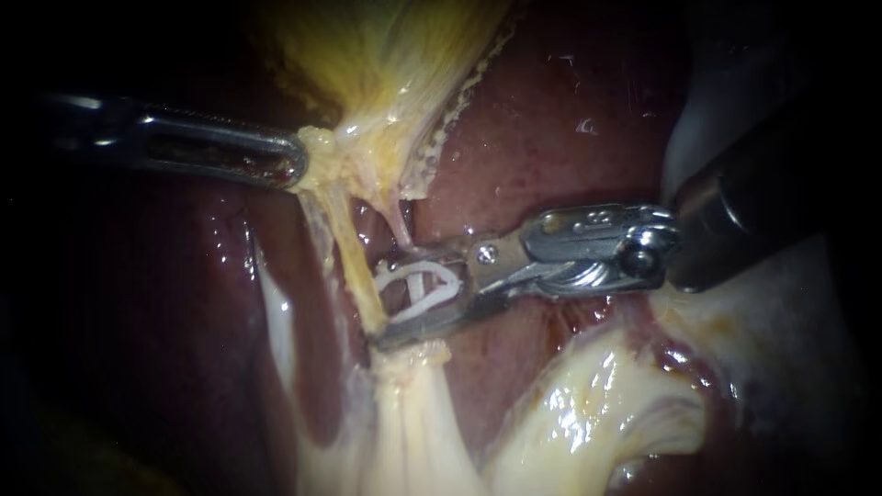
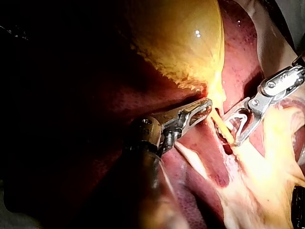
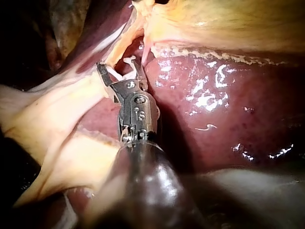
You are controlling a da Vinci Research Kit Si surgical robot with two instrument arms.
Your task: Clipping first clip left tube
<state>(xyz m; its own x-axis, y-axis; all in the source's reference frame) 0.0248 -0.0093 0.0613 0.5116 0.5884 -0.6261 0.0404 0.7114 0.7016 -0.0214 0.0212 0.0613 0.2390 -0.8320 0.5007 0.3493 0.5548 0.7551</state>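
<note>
Left tube (image 1: 354, 262), yellow and taut below the gallbladder (image 1: 386, 55), sits in the mouth of my right instrument (image 1: 379, 306), whose jaws stand wide, holding an open white clip (image 1: 427, 289). My left instrument (image 1: 299, 163) has its jaws clamped on the gallbladder's neck, over the liver (image 1: 551, 119).

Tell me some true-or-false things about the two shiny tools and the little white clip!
1. The right instrument carries a white clip in its jaws. True.
2. The clip is squeezed flat. False: it is open, at the left tube.
3. The left instrument has its jaws shut on gallbladder tissue. True.
4. The two instruments touch each other. False: they are apart.
5. The liver is green. False: it is dark red.
</note>
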